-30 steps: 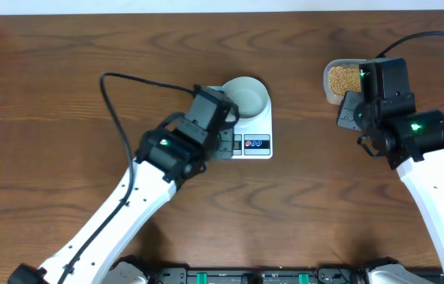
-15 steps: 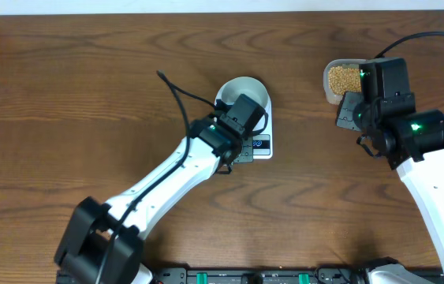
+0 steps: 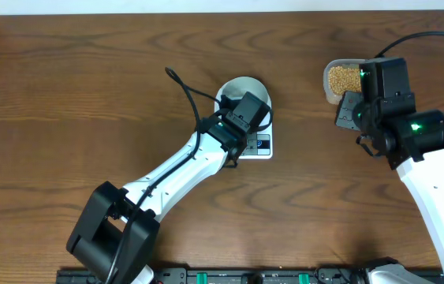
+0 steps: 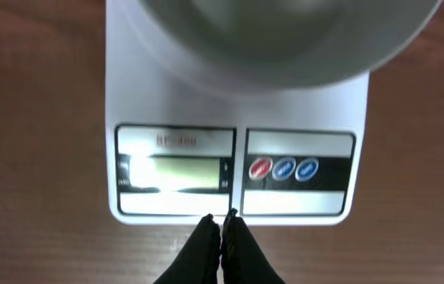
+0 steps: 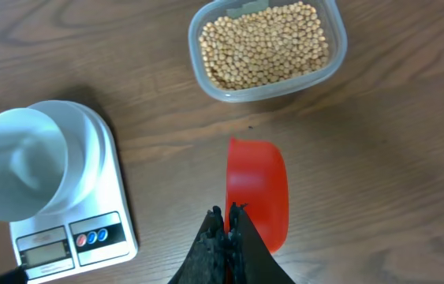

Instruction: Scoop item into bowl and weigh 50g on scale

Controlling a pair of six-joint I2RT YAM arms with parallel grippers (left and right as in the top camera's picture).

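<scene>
The pale bowl [image 3: 247, 92] stands on the white scale [image 3: 263, 147] and looks empty in the right wrist view [image 5: 16, 162]. My left gripper [image 4: 222, 222] is shut and empty, its tips at the scale's front edge [image 4: 229, 207], just below the gap between the display [image 4: 176, 171] and the buttons [image 4: 285, 168]. The tan beans [image 5: 265, 46] fill a clear tub [image 3: 343, 80] at the back right. My right gripper [image 5: 227, 213] is shut on a red scoop [image 5: 259, 193] above the table, between tub and scale. The scoop is hidden in the overhead view.
The left arm [image 3: 174, 177] stretches from the front left to the scale, a black cable [image 3: 186, 88] looping above it. The right arm [image 3: 411, 134] stands just in front of the tub. The scale [image 5: 80, 237] lies left of the scoop in the right wrist view.
My left arm has swung right from beside the scale, and its shut gripper now sits at the scale's front edge. The right arm and scoop have not moved.
</scene>
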